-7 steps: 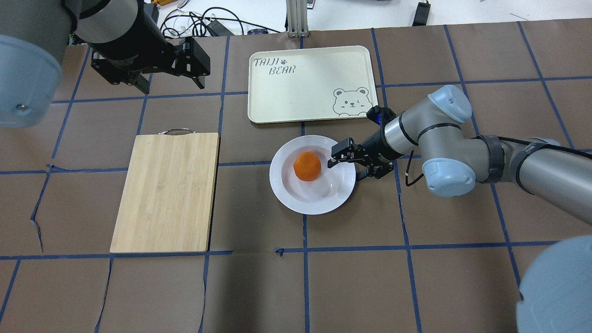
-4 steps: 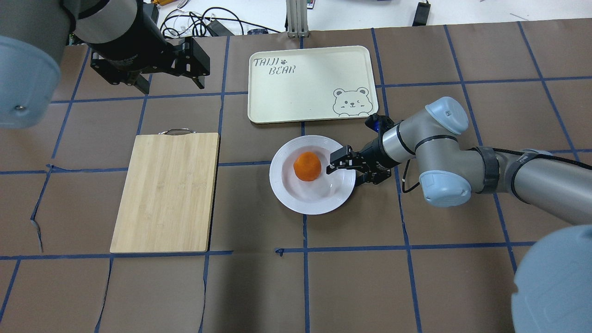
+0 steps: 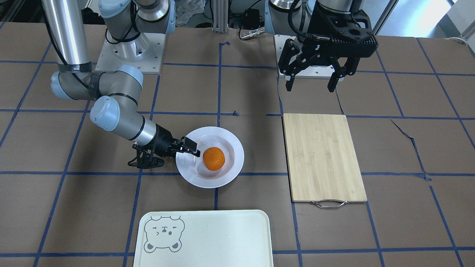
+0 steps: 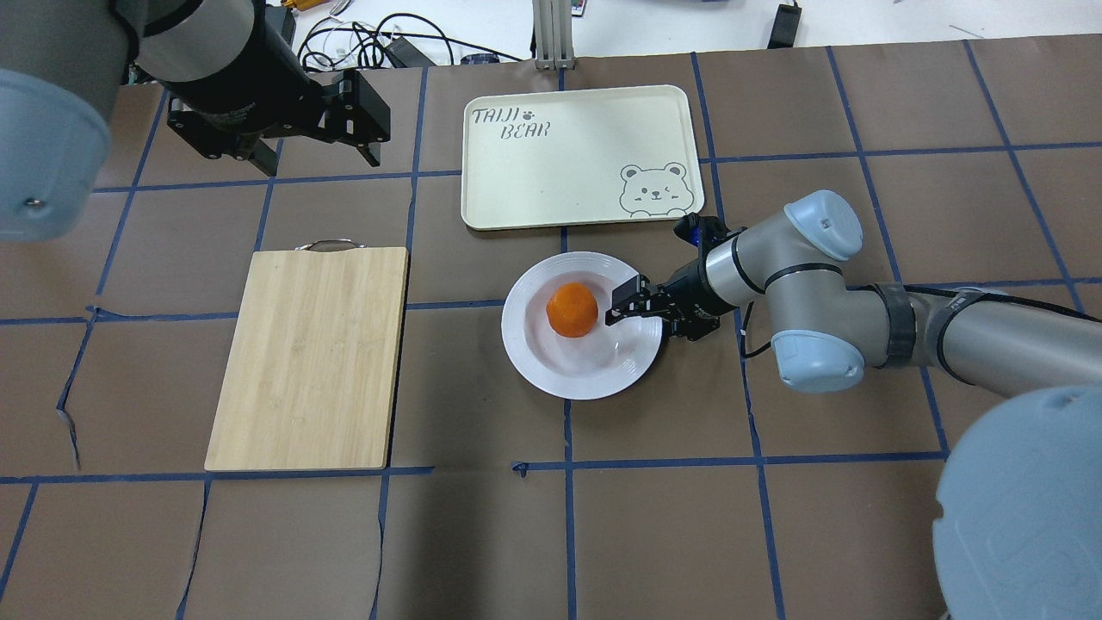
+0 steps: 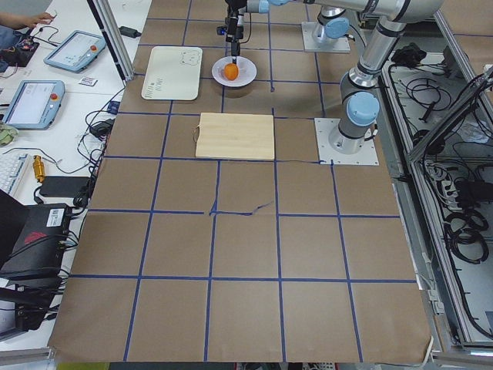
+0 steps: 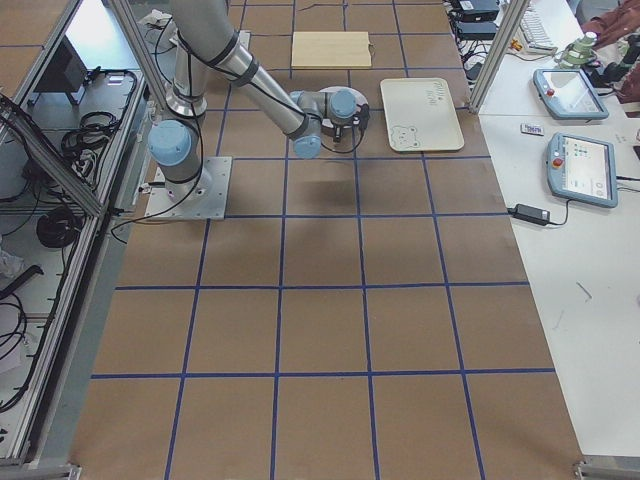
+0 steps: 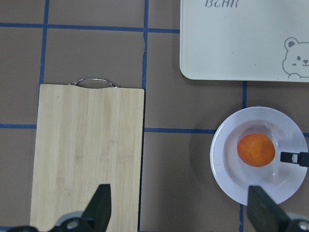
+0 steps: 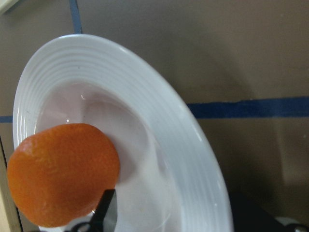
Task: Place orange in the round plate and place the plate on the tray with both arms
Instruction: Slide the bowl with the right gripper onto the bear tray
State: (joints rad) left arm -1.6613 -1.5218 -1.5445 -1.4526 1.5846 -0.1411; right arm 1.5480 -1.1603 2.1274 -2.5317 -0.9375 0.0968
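Observation:
The orange (image 4: pixel 572 310) lies in the round plate (image 4: pixel 522 341), left of its centre. The plate rests on the table just in front of the cream tray (image 4: pixel 560 172). My right gripper (image 4: pixel 650 317) is open and low at the plate's right rim. One finger reaches over the rim toward the orange and the other stays outside the plate. In the right wrist view the orange (image 8: pixel 63 174) and the plate's rim (image 8: pixel 159 111) fill the frame, with one fingertip (image 8: pixel 104 208) beside the fruit. My left gripper (image 4: pixel 317 159) hangs open and empty, high over the back left.
A wooden cutting board (image 4: pixel 310 357) with a metal handle lies left of the plate, under the left gripper's view (image 7: pixel 87 154). Cables and a metal post stand beyond the table's far edge. Brown paper with blue tape lines covers the table.
My right gripper has slid a little to the left onto the plate's rim, and its wrist has dropped lower. The orange, plate and left arm have not moved.

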